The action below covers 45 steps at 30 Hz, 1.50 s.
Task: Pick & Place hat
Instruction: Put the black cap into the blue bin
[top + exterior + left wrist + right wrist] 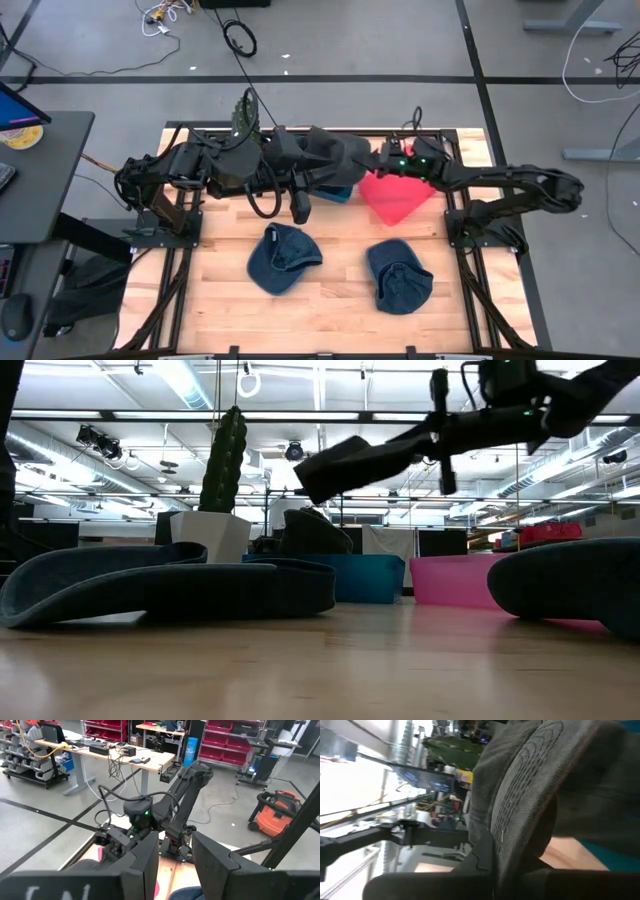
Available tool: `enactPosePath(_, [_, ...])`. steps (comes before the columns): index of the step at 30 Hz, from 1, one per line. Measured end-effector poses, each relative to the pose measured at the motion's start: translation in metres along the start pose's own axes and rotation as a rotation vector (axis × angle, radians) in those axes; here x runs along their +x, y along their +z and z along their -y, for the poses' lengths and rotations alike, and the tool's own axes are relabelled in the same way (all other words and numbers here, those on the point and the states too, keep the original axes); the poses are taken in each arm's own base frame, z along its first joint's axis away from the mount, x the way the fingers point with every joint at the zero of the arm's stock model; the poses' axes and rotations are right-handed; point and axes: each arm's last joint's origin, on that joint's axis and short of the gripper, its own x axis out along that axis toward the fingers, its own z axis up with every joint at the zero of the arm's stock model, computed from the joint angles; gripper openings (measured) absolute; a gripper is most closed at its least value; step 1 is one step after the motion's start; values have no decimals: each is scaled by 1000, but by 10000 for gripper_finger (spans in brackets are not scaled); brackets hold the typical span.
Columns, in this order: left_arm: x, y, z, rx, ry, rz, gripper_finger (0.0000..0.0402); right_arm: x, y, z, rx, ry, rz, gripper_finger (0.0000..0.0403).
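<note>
Behind the wooden table [330, 310] you have a workshop with red parts bins and benches, and on the boards two dark blue denim caps lie well apart from both grippers: one cap [283, 258] nearer the left arm's side, the other cap [400, 275] nearer the right. Your right gripper [372, 157] has its fingers closed tight on the brim of a dark grey cap [335, 158], which hangs in the air off the fingertips; the right wrist view shows the stitched brim [530, 795] pinched between them. Your left gripper [300, 207] waits well above that cap, fingers partly apart and holding nothing that can be seen. By the look of it you are in the carry step, hat lifted and over the bins at the back: a blue bin [365, 577] and a pink bin [450, 580] sit under and beyond the fingers. The next move likely calls for settling over the chosen bin, lowering, then releasing without catching the left arm. No brand, label or legible writing shows on the caps or bins.
</note>
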Motion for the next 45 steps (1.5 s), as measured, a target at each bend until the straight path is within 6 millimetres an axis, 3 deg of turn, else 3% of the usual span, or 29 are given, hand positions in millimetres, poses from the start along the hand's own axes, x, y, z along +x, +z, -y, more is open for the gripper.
enactPosePath(6, [0,0,0,13,-1,-1,119,25,5,3,-36,58,17,5])
enactPosePath(17, [14,-10,7,65,-19,-43,119,49,2,51,26,-106,1,5])
enactPosePath(22, [24,-18,12,110,-24,-68,119,50,9,62,29,-150,39,5])
enactPosePath(28, [32,-24,16,126,-22,-92,119,49,13,68,-111,-197,43,5])
enactPosePath(45, [40,-29,18,135,-33,-111,119,44,8,84,16,-383,38,6])
